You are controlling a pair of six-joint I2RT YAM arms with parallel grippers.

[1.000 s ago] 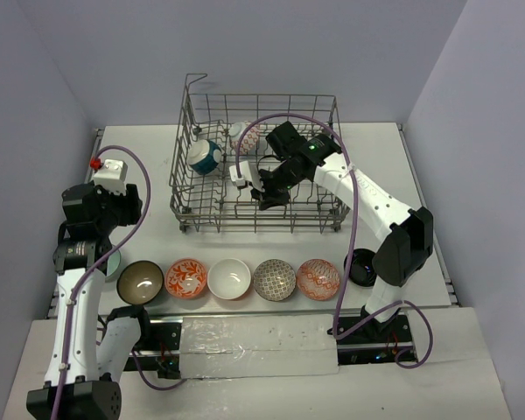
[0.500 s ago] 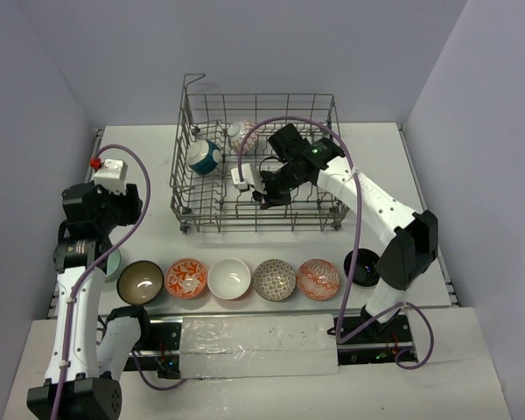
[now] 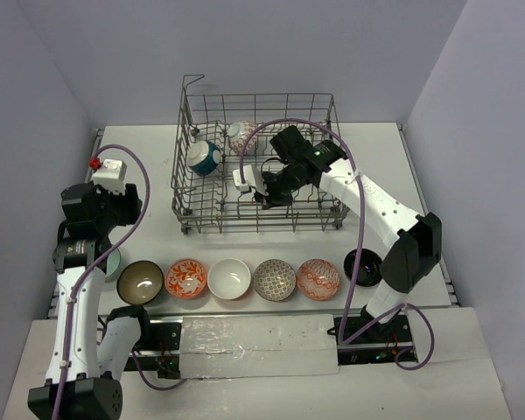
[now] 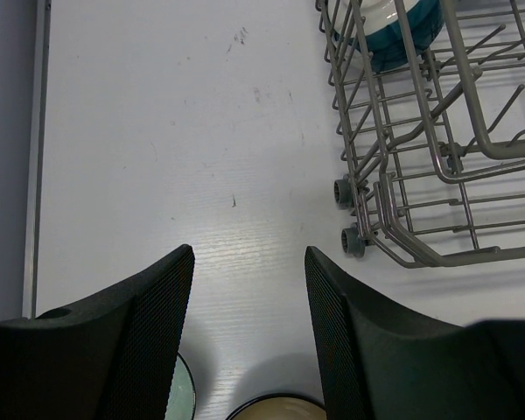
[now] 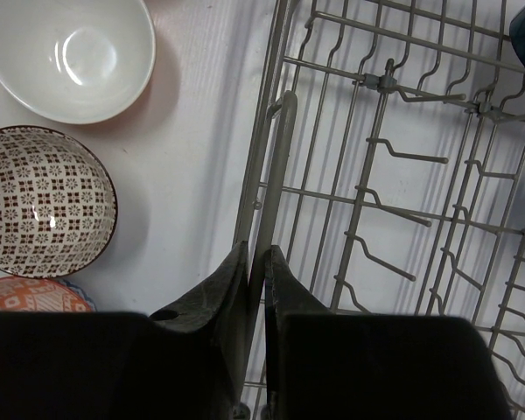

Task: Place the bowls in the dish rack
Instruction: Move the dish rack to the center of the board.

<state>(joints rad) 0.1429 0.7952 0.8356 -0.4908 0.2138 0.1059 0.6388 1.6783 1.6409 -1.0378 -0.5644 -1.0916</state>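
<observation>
**Right claw is gripping the rack, not a bowl. Two in, seven to go**

Starting at the near edge: the left claw (image 4: 249, 262) hangs over the table (image 3: 376, 157) with its fingers apart and nothing between them. Nearer the front sit the pale green bowl (image 3: 114, 264) and the brown bowl (image 3: 140, 281).

The rest of the row runs along the front. There's the orange-patterned bowl (image 3: 186, 278), white bowl (image 3: 229, 278), grey-patterned bowl (image 3: 274, 279) and red-patterned bowl (image 3: 318, 278). The black bowl (image 3: 363, 267) is tucked by the right arm's base. All of them are upright, mouths up, and none is loaded yet.

Just behind the row is the dish rack (image 3: 210, 214). The right claw (image 5: 255, 262) is pinched nearly shut on the rack's near rim wire, which you can see running between the fingers in the wrist view. No bowl is in that claw.

My read is that it's holding or nudging the rack into place, not loading. Next it would need to let go of the rim, pull clear of the tines and go for a bowl. The black one looks handiest for that arm. The left claw is already open behind the pale green and brown pair, so it would have to come back toward the front to reach a rim.

Further back, inside the rack, the teal bowl (image 3: 204, 157) is at the left. A white bowl with red pattern (image 3: 243, 136) sits by the far rail. Both look propped on edge among the tines, and the rest of the rack is bare wire.
</observation>
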